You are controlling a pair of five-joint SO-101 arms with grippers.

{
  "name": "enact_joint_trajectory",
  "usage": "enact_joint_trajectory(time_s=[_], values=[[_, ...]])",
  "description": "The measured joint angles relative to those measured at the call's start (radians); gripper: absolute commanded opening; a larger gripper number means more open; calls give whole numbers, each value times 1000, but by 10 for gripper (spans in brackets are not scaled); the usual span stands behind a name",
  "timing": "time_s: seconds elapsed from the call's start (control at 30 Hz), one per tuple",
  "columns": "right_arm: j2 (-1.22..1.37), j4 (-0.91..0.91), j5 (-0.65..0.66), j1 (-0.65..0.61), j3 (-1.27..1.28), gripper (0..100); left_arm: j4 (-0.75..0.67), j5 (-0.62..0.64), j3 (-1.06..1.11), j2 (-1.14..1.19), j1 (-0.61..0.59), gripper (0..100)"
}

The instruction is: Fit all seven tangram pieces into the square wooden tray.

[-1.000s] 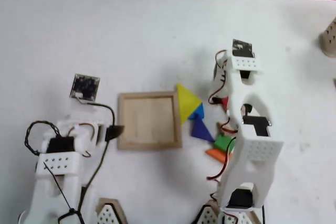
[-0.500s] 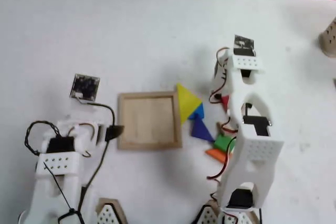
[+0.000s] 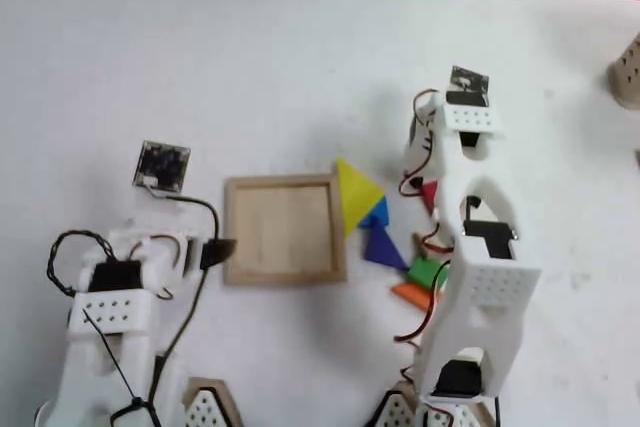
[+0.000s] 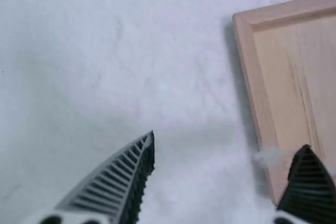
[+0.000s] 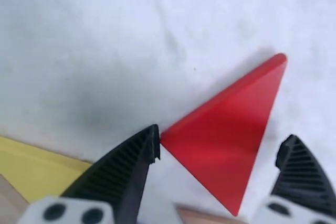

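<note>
While right end effector gapes wide, red triangle lies between its jaws.

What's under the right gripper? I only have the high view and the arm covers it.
Observer: The red triangle lies flat on the table. The right gripper is open, with one finger on either side of the triangle.
Operator: Gripped?
Observer: No, the jaws stand wider than the piece. One fingertip is close to a corner of it, but I can't tell if it touches.
Operator: And the left gripper?
Observer: The left gripper is open and holds nothing. One finger is over bare table, the other by the corner of the tray.
</note>
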Motion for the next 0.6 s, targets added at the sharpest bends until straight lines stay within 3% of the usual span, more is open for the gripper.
enact_joint_trajectory(time_s=[0.17, 0.6], values=[[0, 0, 0, 31, 0, 191, 0, 0, 0, 0, 0, 388], [0, -2, -5, 37, 6, 183, 0, 0, 0, 0, 0, 388]])
